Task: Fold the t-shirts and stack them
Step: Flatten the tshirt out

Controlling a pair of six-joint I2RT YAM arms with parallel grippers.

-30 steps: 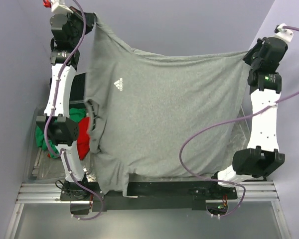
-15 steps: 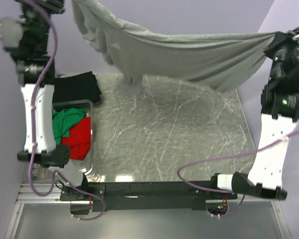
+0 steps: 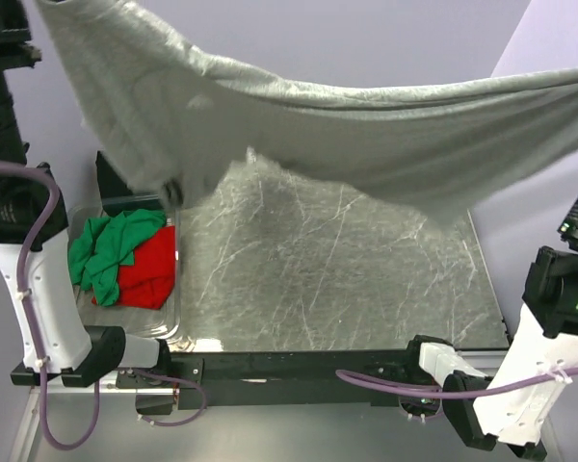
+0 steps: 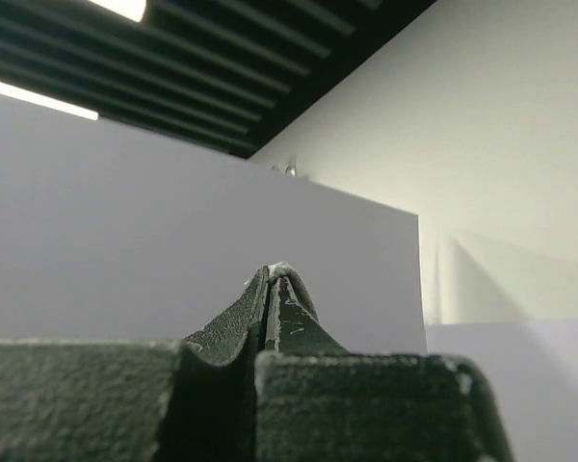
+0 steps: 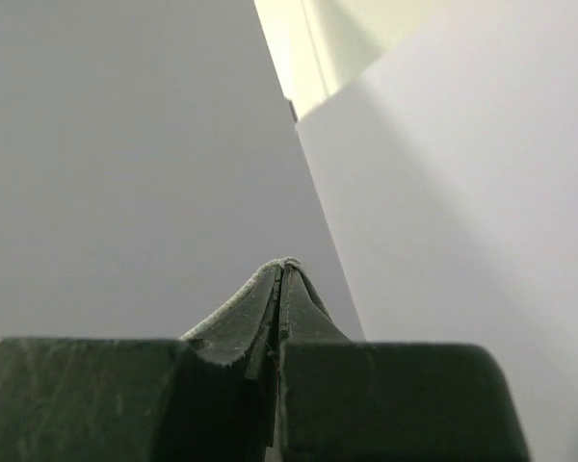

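Currently: grey t-shirt (image 3: 347, 135), stretched above the worktop (image 3: 366, 279), long axis running from my left gripper (image 4: 273, 279) to right gripper (image 5: 282, 269); both clenched, apparently on its ends.

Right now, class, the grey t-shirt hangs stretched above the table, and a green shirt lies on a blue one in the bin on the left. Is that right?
No. The top external view shows a red shirt, not blue, under the green shirt in the bin on the left; the grey t-shirt does hang stretched above the table.
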